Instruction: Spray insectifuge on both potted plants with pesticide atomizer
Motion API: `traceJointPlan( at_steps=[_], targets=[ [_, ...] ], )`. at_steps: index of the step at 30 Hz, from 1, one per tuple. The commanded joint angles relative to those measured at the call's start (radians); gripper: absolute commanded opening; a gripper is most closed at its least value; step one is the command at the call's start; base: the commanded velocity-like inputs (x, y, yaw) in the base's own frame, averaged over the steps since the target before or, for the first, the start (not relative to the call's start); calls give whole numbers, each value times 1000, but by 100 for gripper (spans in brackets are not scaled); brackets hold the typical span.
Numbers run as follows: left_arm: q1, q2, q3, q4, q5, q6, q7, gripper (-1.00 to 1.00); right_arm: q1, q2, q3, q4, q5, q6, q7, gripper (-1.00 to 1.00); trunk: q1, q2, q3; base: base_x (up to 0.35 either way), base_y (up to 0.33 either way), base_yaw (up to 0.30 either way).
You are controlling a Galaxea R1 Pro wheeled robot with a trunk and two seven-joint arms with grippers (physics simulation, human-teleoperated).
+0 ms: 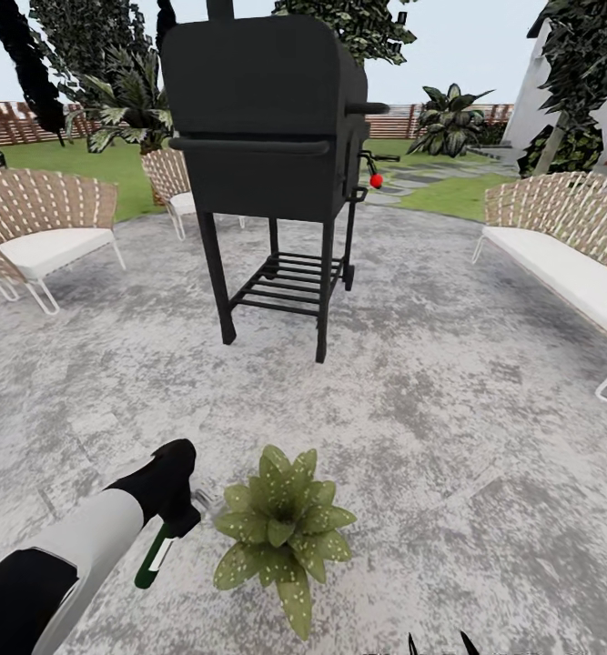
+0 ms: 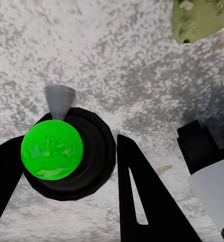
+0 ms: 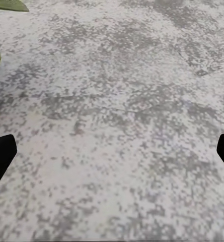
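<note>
My left gripper [image 1: 181, 511] is shut on the pesticide atomizer [image 1: 153, 559], a dark green bottle with a white label, low over the paving. The bottle's whitish nozzle [image 1: 201, 498] points toward one potted plant [image 1: 285, 532], a low rosette of speckled olive leaves just to its right. In the left wrist view the atomizer [image 2: 52, 149] is seen end-on between the black fingers [image 2: 142, 201], with a leaf of the plant [image 2: 200, 17] beyond. My right gripper [image 3: 112, 151] is open over bare paving, its fingertips [image 1: 441, 644] at the bottom edge. The second potted plant is out of view.
A black barbecue grill [image 1: 267, 136] on legs stands ahead in the middle of the grey paved patio [image 1: 449, 382]. Wicker chairs [image 1: 39, 236] stand at left, another [image 1: 180, 186] behind the grill, a wicker bench [image 1: 567, 246] at right. Lawn, palms and a brown fence lie beyond.
</note>
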Motion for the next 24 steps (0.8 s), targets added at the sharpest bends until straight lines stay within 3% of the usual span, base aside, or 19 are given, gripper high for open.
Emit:
traceJointPlan(
  at_steps=[1, 8, 16, 20, 24],
  targets=[
    [0, 1, -4, -2, -8, 3, -10, -100, -1, 0, -2, 1, 11, -2, -10, 100, 0, 0, -1, 1, 0, -221],
    [0, 2, 1, 0, -7, 4, -10, -100, -1, 1, -3, 1, 11, -2, -10, 100, 0, 0, -1, 38, 69, -268],
    [1, 2, -10, 9, 1, 0, -20, -100, -1, 1, -3, 1, 11, -2, -10, 100, 0, 0, -1, 37, 90, -21],
    [-9, 2, -14, 6, -6, -2, -129, -100, -1, 1, -3, 1, 11, -2, -11, 100, 0, 0, -1, 0, 1, 0],
    [-11, 2, -16, 1, -10, -2, -166, -100, -1, 1, -3, 1, 11, -2, -10, 100, 0, 0, -1, 0, 0, 0]
  ],
)
